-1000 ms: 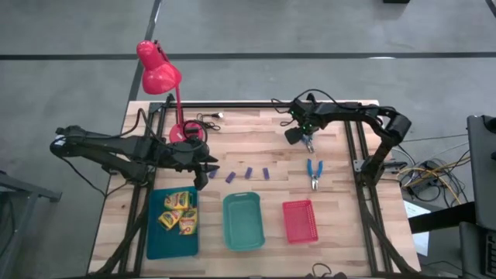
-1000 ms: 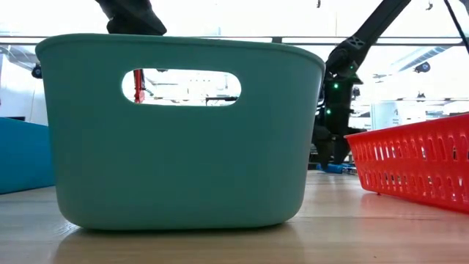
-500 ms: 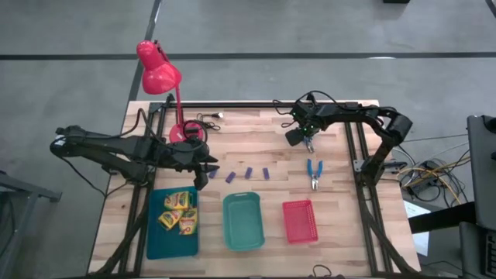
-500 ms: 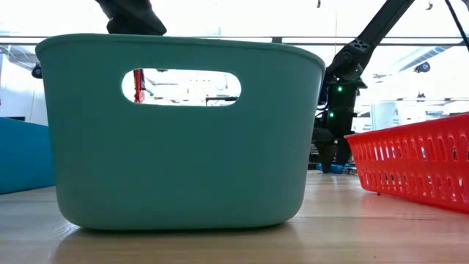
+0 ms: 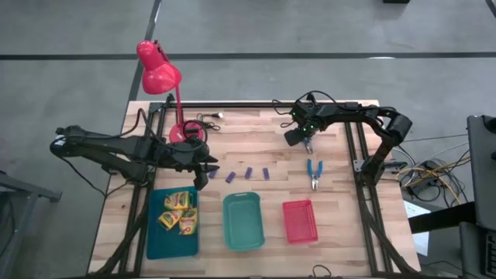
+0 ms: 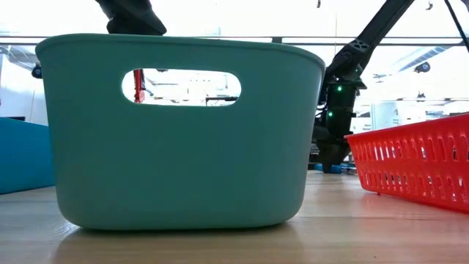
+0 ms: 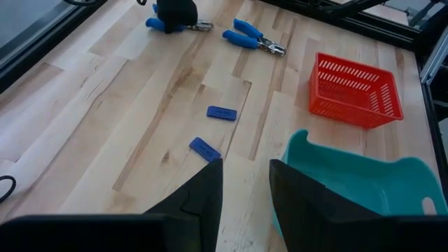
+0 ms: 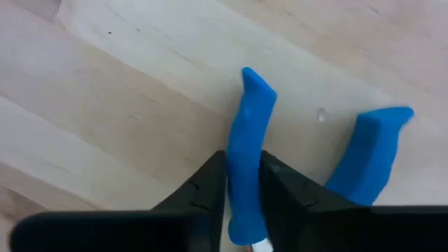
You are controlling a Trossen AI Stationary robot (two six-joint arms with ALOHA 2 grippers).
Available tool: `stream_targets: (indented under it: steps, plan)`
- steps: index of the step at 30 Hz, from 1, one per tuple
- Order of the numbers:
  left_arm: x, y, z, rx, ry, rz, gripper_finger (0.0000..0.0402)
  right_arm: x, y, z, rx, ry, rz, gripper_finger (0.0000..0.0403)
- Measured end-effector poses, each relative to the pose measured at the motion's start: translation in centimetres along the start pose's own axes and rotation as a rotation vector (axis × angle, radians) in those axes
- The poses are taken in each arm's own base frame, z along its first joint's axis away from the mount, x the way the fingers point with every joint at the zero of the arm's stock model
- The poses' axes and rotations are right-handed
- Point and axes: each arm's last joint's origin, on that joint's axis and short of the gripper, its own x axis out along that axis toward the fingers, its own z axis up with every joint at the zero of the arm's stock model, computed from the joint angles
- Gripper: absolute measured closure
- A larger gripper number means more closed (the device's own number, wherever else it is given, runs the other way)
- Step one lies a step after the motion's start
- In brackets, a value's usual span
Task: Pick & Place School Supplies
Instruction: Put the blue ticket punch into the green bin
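Note:
A blue-handled tool lies flat on the wood at the far right, its two handles (image 8: 371,150) spread apart. My right gripper (image 5: 308,141) stands over it, shut on one handle. A second blue-handled tool (image 5: 314,172) lies nearer the front. Several small purple blocks (image 5: 249,173) lie in a row mid-table, two of them (image 7: 221,113) ahead of my left gripper (image 7: 246,199). That gripper (image 5: 204,178) hovers open near the row's left end with nothing between its fingers. Yellow-green crayon boxes (image 5: 177,211) lie in the blue tray (image 5: 155,240). My right gripper pinches one blue handle (image 8: 249,143) between its two fingers, one on each long side. The fingers (image 8: 210,189) come from above, pointing down. The tool lies on the table; the other handle stands free beside the fingers.
A teal basket (image 5: 243,222) and a red basket (image 5: 300,221) stand along the near edge beside the blue tray. A red desk lamp (image 5: 159,68) with its cable stands at the far left. Bare wood lies between the blocks and the far edge.
My right gripper has sunk a little toward the blue tool at the far right. My left arm has kept still.

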Motion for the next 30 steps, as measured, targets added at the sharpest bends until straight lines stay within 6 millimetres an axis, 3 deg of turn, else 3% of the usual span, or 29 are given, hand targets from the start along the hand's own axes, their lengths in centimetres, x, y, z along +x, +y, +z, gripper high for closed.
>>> stream_targets:
  steps: [5,15,30]
  plan:
    - [0.0,-0.01,0.0,0.0,0.0,0.0,0.028,0.0,0.01,0.0,0.036,0.002,0.005,0.0364]
    - [0.0,-0.01,0.0,0.0,0.0,0.0,0.028,0.03,0.02,0.08,0.05,-0.016,-0.006,0.0341]
    - [0.0,0.0,0.0,0.0,0.0,0.001,0.028,-0.23,0.05,0.11,0.035,-0.029,0.004,0.0349]
